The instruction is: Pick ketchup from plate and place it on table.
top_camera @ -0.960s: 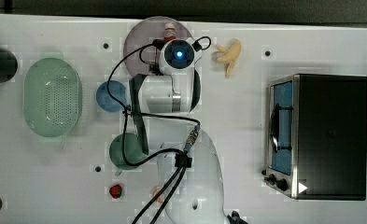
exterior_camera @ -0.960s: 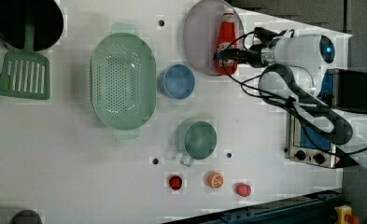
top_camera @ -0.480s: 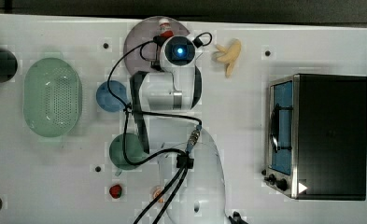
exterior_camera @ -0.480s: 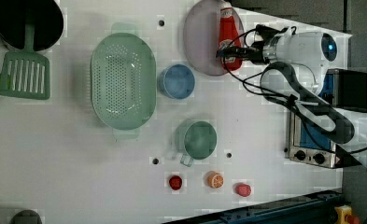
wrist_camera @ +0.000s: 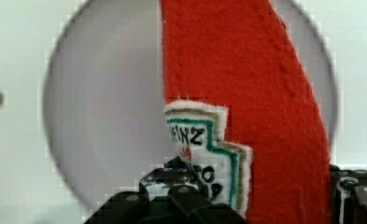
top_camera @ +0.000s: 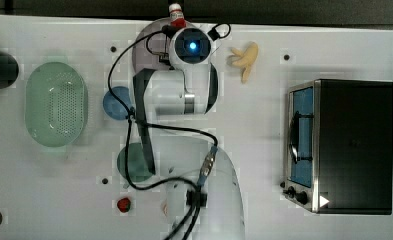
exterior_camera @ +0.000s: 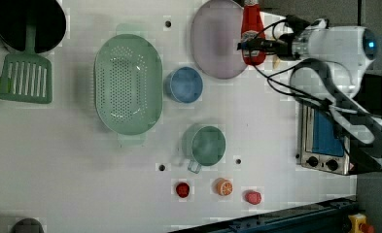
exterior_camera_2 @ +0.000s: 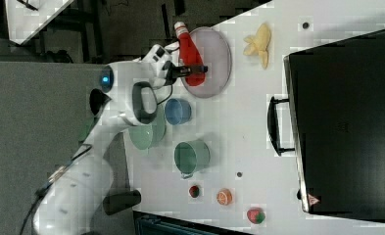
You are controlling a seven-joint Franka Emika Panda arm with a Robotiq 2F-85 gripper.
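- My pincer (exterior_camera: 251, 47) is clamped on the ketchup (exterior_camera: 252, 30), one finger on each side of the bottle's lower body; the wrist view shows the dark fingers (wrist_camera: 181, 191) against the label and the red side.
- The ketchup (wrist_camera: 246, 93) is a soft red bottle with a white cap and a stitched label. In the left view it overlaps the right edge of the plate (exterior_camera: 213, 43), cap toward the far edge of the table (exterior_camera: 57, 170).
- In the right view the ketchup (exterior_camera_2: 189, 56) lies over the left part of the plate (exterior_camera_2: 217, 54). Whether it touches the plate I cannot tell.
- In the top view the ketchup (top_camera: 176, 14) shows at the far table edge, just beyond my wrist, with the plate (top_camera: 146, 42) partly under my arm.
- A blue dish (exterior_camera: 184, 84) sits just beside the plate on its near side; a green basket (exterior_camera: 127, 83) lies to the left view's left of it.
- A green mug (exterior_camera: 206, 144) stands nearer still, with three small toy fruits (exterior_camera: 223, 186) near the front edge.
- A banana (top_camera: 246, 57) and a toaster oven (top_camera: 341, 145) lie to the top view's right.
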